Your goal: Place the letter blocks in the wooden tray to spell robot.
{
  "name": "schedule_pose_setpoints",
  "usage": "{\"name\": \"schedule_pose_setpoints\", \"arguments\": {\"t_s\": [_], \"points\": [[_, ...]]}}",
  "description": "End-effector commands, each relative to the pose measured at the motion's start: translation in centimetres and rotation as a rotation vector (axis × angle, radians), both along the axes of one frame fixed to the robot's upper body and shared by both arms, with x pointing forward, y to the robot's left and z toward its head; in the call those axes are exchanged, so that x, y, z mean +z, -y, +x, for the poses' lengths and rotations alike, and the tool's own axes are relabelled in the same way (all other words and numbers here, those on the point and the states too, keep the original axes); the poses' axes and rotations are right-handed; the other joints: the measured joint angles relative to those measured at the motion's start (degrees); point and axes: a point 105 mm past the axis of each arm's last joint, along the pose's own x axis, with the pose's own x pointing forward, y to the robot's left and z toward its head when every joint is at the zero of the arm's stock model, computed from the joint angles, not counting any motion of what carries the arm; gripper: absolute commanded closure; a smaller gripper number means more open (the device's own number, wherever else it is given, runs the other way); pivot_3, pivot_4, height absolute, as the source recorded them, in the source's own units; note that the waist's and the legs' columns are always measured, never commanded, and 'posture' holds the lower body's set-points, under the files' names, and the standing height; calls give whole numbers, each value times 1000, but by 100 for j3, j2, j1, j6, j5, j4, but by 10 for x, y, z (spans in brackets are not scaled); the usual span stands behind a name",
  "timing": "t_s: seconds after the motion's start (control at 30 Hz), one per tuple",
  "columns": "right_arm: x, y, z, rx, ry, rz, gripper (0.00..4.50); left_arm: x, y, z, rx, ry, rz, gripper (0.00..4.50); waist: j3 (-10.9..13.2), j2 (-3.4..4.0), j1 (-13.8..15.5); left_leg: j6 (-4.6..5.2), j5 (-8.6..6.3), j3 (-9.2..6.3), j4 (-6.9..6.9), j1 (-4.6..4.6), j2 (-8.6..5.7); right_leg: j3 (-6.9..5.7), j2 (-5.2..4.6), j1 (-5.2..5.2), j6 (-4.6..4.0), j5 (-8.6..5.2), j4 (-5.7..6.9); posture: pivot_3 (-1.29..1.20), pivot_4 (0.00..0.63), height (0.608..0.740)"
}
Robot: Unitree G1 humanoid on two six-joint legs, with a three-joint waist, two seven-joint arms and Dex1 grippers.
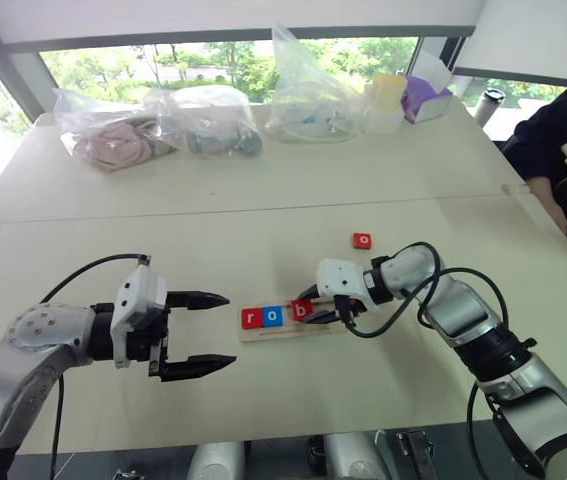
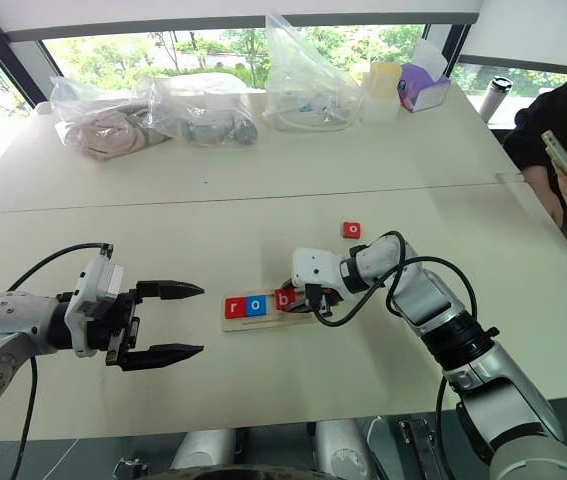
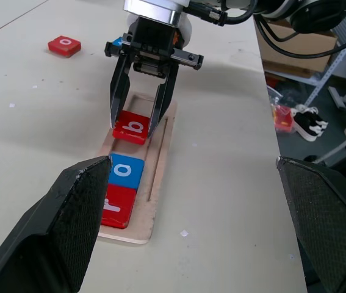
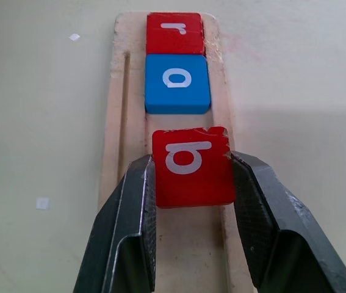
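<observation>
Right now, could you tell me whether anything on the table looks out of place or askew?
The red b block sits slightly apart from the blue o block in the wooden tray, pinched by the right gripper. Nothing looks spilled or damaged.

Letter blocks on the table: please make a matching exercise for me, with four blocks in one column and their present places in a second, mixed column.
Blocks:
1. red r block
2. blue o block
3. red b block
4. red o block

Places:
A. between the fingers of the right end effector, over the tray
B. on the bare table, outside the tray
C. at the end of the tray
D. second in the tray

Pairs: 1-C, 2-D, 3-A, 4-B
</observation>
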Motion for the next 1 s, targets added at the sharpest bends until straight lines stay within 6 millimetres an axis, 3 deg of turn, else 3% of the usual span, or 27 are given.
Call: {"name": "schedule_pose_setpoints", "arguments": {"t_s": [0.03, 0.93, 0.97, 1.0], "points": [[10, -10, -3, 38, 28, 20, 3349, 4, 4, -2, -12, 39, -5, 0, 0, 0, 1, 0, 0, 0, 0, 0, 0, 0, 0, 0, 0, 0, 0, 0, 150, 740], [5, -18, -8, 35, -19, 25, 3349, 3, 7, -1, -1, 46, -14, 0, 0, 0, 1, 0, 0, 0, 1, 0, 0, 0, 0, 0, 2, 1, 2, 0, 150, 740], [5, -19, -8, 35, -20, 26, 2311, 3, 8, -1, -3, 46, -14, 0, 0, 0, 0, 0, 0, 0, 1, 0, 0, 0, 0, 0, 1, 1, 2, 0, 150, 740], [5, -19, -8, 35, -21, 28, 1793, 3, 8, -1, -5, 47, -15, 0, 0, 0, 0, 0, 0, 0, 1, 0, 0, 0, 0, 0, 1, 1, 2, 0, 150, 740]]}}
